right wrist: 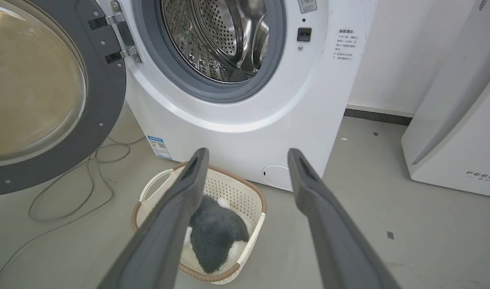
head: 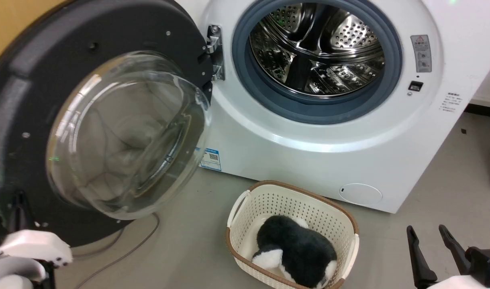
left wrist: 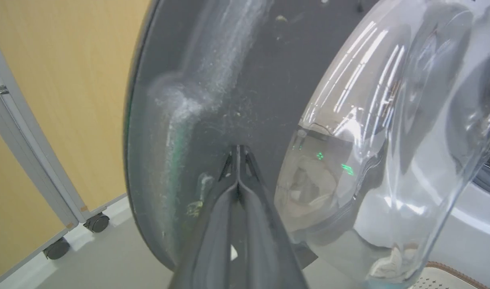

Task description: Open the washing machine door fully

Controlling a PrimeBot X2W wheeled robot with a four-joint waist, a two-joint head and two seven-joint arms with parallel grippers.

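White washing machine point(head: 289, 152), black door point(head: 40, 80), cream perforated basket point(head: 293, 200)

A laundry room: washing machine point(head: 309, 160), laundry basket point(head: 293, 208), bare grey floor point(head: 188, 249).

**Your left fingers are pressed together and your right fingers are spread wide.**

Your left gripper point(left wrist: 237, 154) has its two long dark fingers point(left wrist: 213, 241) meeting at the tips and lying against each other along most of their length. They run straight up the middle of the left wrist view. In the head view, the pale wrist housing point(head: 32, 245) sits just below and behind those fingers. Your right gripper point(head: 426, 233) holds its two fingers point(right wrist: 168, 224) well apart, with the tips level with each other. Both point upward and lean slightly left in the head view. Just behind those fingers is the black wrist block point(head: 484, 259), with a pale forearm edge point(head: 458, 283) beside it.
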